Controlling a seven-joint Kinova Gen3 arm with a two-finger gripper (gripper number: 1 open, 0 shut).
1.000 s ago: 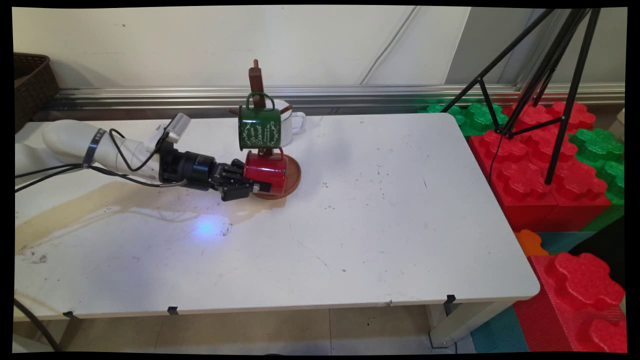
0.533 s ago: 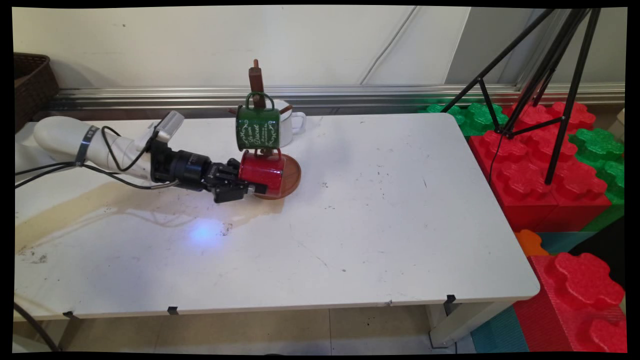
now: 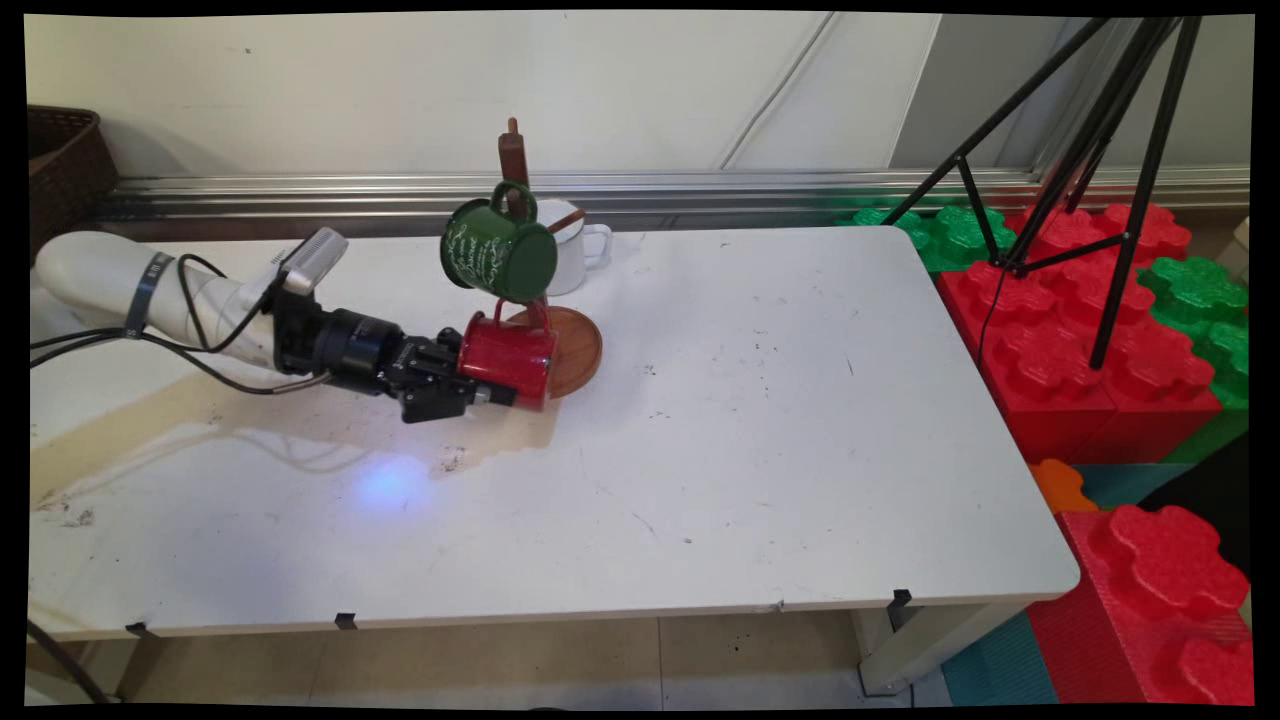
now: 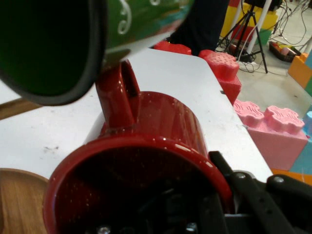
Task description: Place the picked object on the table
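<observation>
My gripper [image 3: 482, 380] reaches in low from the left and is shut on the rim of a red mug [image 3: 510, 352]. The mug lies on its side at the left edge of the round wooden base [image 3: 578, 345] of a mug stand [image 3: 513, 152]. The red mug's handle points up against a green mug [image 3: 495, 250], which hangs tilted on the stand. In the hand view the red mug [image 4: 156, 126] fills the middle with one finger [image 4: 243, 192] outside its rim, and the green mug [image 4: 48, 44] is above it. A white mug [image 3: 578, 252] stands behind the stand.
A yellowish shadow [image 3: 200, 400] runs across the table [image 3: 750, 450] under the arm. A dark basket [image 3: 60, 170] sits at the back left. Red and green foam blocks [image 3: 1080, 330] and a black tripod [image 3: 1100, 150] stand past the table's right edge.
The gripper has drawn back to the left with the red mug, pulling it to the edge of the wooden base. The green mug has tipped from upright to tilted left.
</observation>
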